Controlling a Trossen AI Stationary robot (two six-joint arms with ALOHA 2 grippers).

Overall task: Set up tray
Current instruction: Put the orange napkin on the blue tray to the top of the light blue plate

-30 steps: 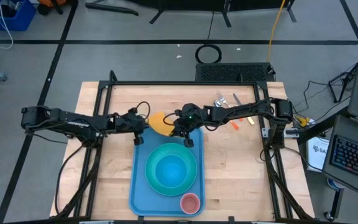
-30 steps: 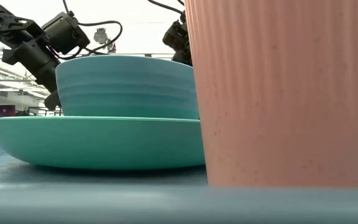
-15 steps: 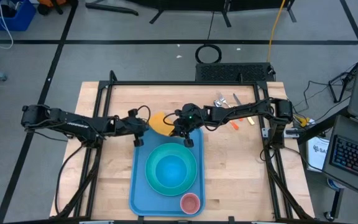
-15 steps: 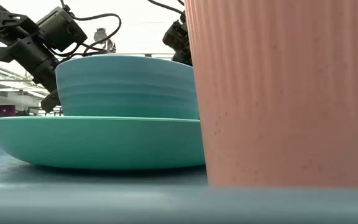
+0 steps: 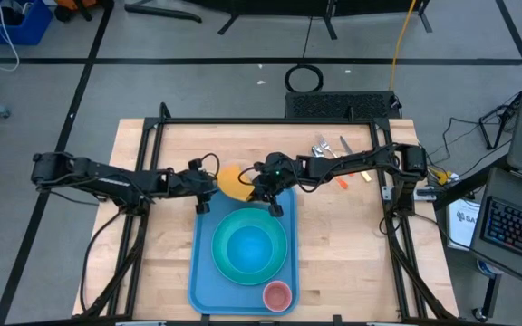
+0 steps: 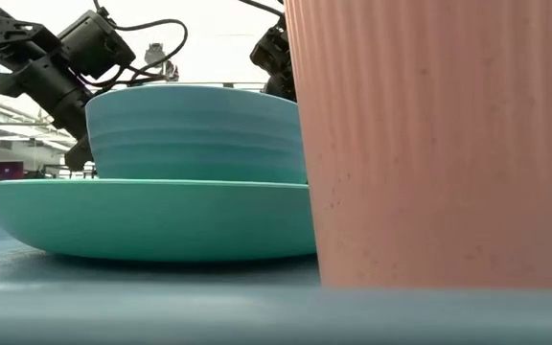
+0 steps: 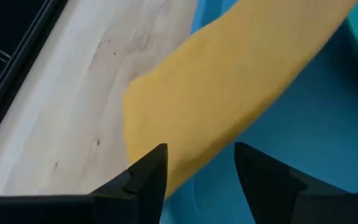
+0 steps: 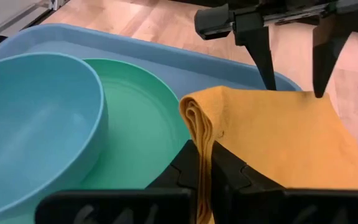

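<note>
Your right hand (image 8: 204, 163) pinches the folded yellow napkin (image 8: 272, 134); your left hand (image 7: 194, 168) stands spread at its far-left edge.
The napkin overhangs the far rim of the tray (image 5: 202, 263), which lies mid-bench carrying plate (image 5: 284, 254), bowl (image 5: 248, 247) and pink cup (image 5: 277, 294).

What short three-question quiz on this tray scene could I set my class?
1. True or false: the right gripper is shut on the napkin.
2. What sits inside the plate on the tray? A) fork B) bowl C) cup
3. Fill in: the left gripper stands ____ at the napkin's far edge.

Key: 1 true. 2 B, the bowl; the cup stands apart on the tray's near corner. 3 open.
</note>
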